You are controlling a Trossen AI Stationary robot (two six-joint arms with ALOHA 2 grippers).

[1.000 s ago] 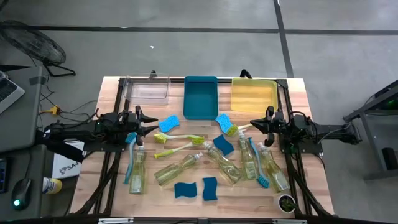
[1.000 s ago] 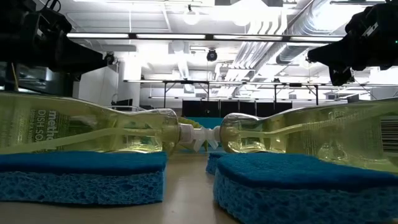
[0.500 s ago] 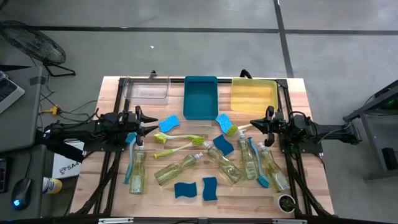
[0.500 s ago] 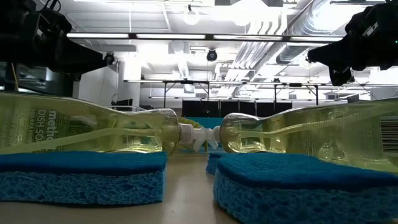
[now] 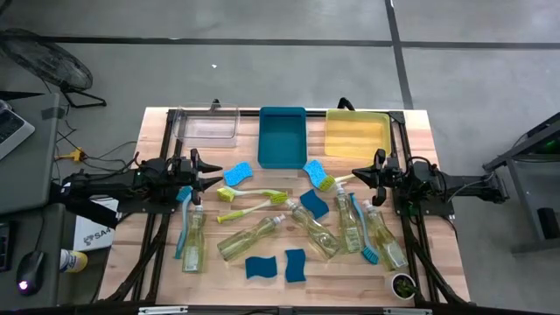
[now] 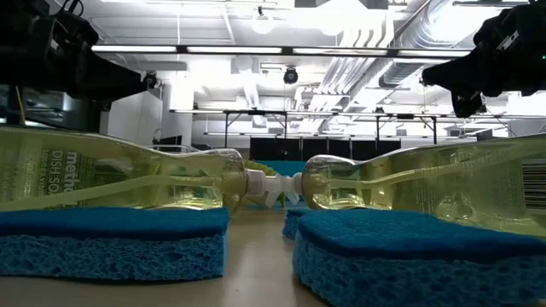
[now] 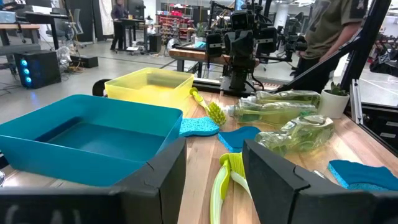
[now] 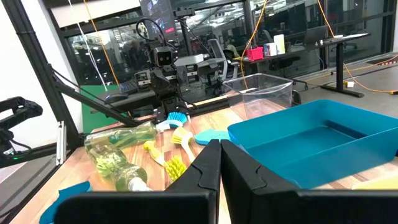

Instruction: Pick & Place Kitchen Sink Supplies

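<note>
a wooden desk stands on a grey concrete floor crossed by dark seams. long ceiling lights and silver ducts run overhead; a person stands at the frame's upper right.

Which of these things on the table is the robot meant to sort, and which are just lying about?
For the job:
- soap bottles
- blue sponges
- dish brushes
- clear bin, teal bin, yellow bin: probably where they go

Just there:
- small potted plant at the table corner
</note>
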